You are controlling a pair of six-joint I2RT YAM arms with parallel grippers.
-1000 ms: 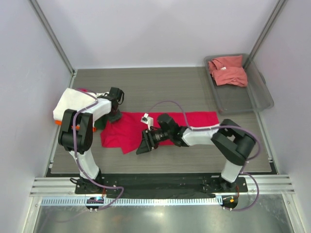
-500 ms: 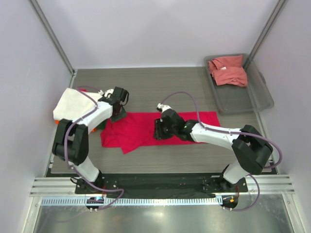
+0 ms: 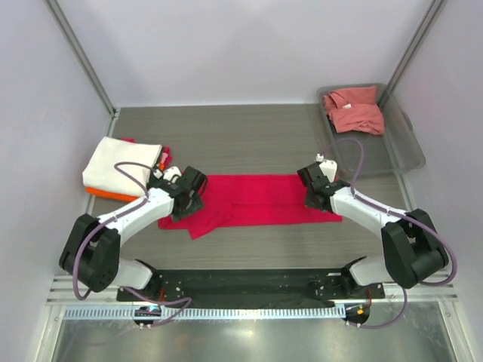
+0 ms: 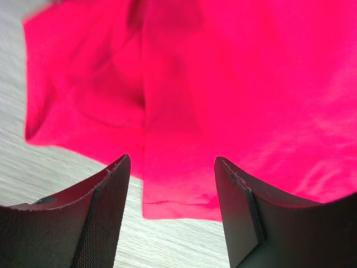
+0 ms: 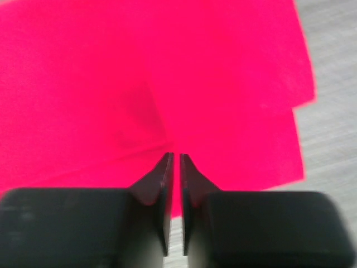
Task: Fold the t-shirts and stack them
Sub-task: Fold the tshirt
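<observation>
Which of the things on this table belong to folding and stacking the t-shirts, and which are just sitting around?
Part of the job:
- crimson t-shirt, spread mid-table
- salmon-pink t-shirt, in the tray
- cream-white t-shirt, folded on top of the orange t-shirt

Just lying about:
- grey tray

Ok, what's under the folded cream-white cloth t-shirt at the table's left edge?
Beneath the cream-white t-shirt, an orange cloth strip shows at its near edge; red cloth also peeks out at its back and right edges.
</observation>
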